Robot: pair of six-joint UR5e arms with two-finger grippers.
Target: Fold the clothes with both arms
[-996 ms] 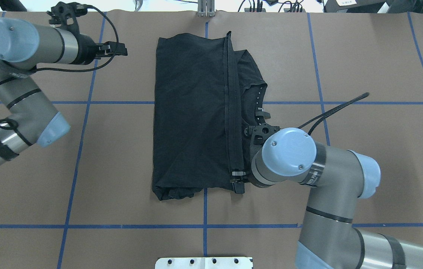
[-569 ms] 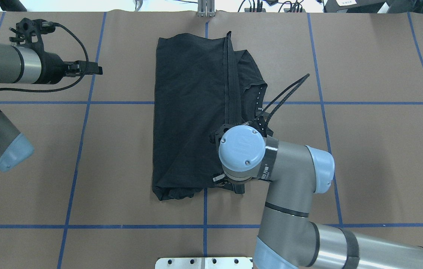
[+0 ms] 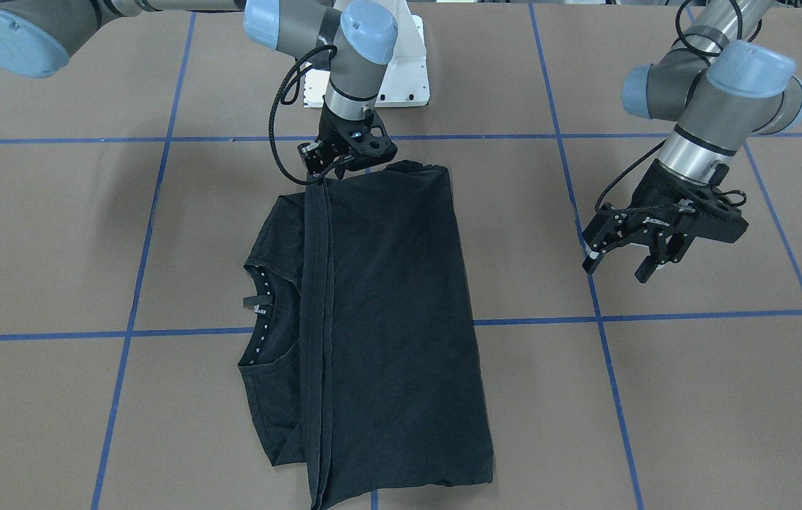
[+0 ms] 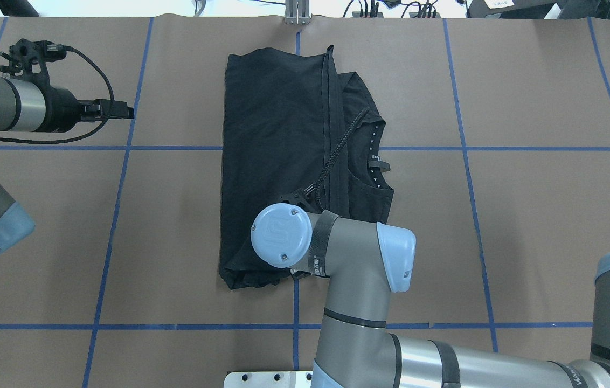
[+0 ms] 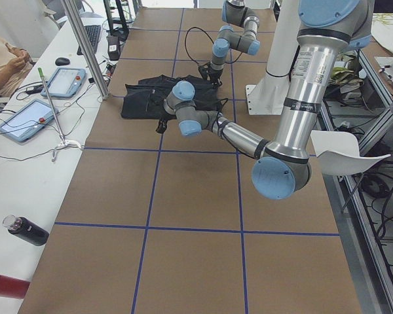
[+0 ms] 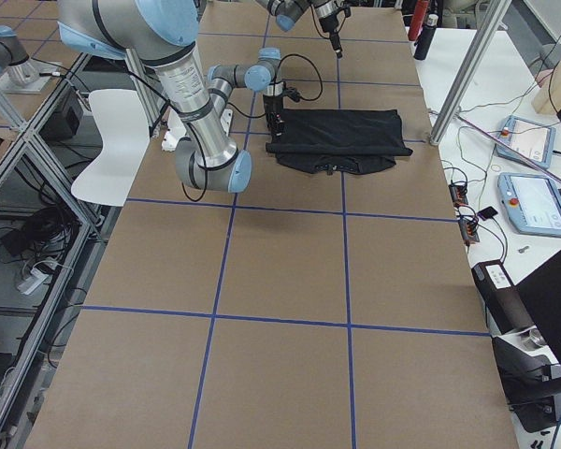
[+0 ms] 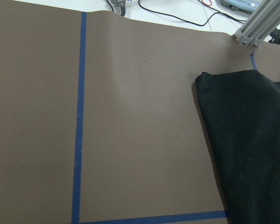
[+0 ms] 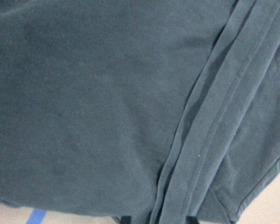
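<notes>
The black T-shirt (image 4: pixel 278 151) lies folded lengthwise on the brown table, hem strip on top, collar (image 4: pixel 376 159) showing at its right; its logo is hidden. It also shows in the front view (image 3: pixel 394 319). My right gripper (image 3: pixel 326 173) is low over the shirt's near edge at the end of the hem strip; from overhead my wrist hides it. In the right wrist view the cloth (image 8: pixel 107 93) fills the frame and the two fingertips stand apart either side of the hem. My left gripper (image 3: pixel 617 268) is open and empty, off the shirt's left side above bare table (image 4: pixel 124 111).
The white bolted pedestal (image 4: pixel 294 377) is at the near table edge. An aluminium post (image 4: pixel 297 13) stands at the far edge. Blue tape lines (image 4: pixel 122 215) grid the table. Tablets (image 5: pixel 26 118), a bottle (image 5: pixel 26 230) and a seated person (image 5: pixel 0 59) are beyond the far side.
My right arm has swung left along the shirt's near edge and its wrist has turned. My left arm has drawn back leftward, away from the shirt. The shirt has barely shifted.
</notes>
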